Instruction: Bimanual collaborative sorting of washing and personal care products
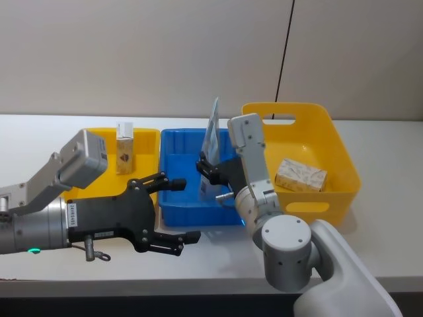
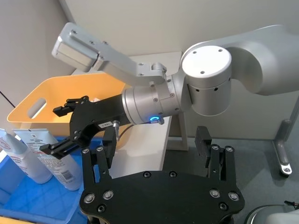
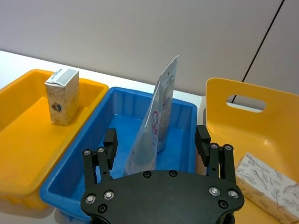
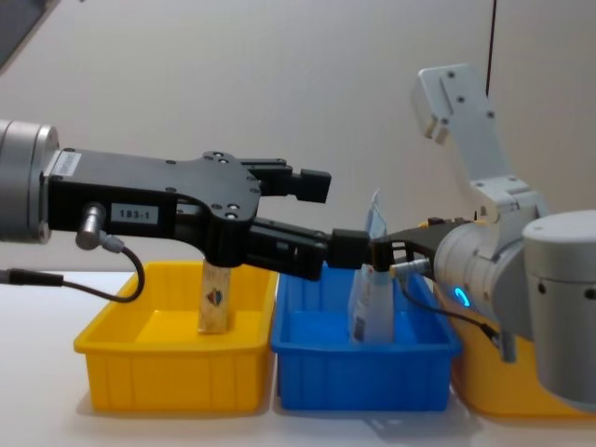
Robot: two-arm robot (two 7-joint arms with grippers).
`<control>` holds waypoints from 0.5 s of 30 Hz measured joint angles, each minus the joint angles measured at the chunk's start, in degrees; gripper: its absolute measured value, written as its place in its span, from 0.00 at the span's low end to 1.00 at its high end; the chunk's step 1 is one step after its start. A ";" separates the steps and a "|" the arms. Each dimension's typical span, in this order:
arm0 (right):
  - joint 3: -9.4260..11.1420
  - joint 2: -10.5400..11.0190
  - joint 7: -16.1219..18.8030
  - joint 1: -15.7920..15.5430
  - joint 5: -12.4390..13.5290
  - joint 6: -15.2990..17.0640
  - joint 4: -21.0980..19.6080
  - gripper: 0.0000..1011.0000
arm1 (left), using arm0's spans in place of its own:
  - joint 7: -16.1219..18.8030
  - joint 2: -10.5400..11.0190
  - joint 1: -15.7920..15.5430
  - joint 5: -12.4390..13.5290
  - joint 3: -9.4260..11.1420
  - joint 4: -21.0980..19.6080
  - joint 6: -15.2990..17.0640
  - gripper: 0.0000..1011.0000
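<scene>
R gripper (image 1: pixel 210 173) open around tubes (image 1: pixel 211 142), upright in blue tray (image 1: pixel 173 199). L gripper (image 1: pixel 170 213) open at tray's 8 o'clock. Carton (image 1: pixel 125 148) in yellow tray (image 1: pixel 149 137); box (image 1: pixel 301 175) in basket (image 1: pixel 337 142).

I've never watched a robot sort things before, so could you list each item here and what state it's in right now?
Two whitish squeeze tubes: upright in the blue tray, leaning slightly.
Beige carton: standing upright in the yellow tray.
Marbled pack: lying flat in the yellow basket.
Right pincer: open, over the blue tray beside the tubes.
Left pincer: open, empty, at the blue tray's near edge.
</scene>
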 joint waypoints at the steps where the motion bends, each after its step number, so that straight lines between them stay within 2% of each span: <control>1: 0.00 -0.06 0.01 0.19 -0.08 -0.15 0.31 0.99 | 0.00 0.00 0.00 0.00 0.00 0.00 0.00 0.99; 15: 0.00 -1.25 0.24 3.62 -1.39 -1.98 6.29 0.99 | 0.00 0.00 0.00 0.00 0.00 0.00 0.00 0.99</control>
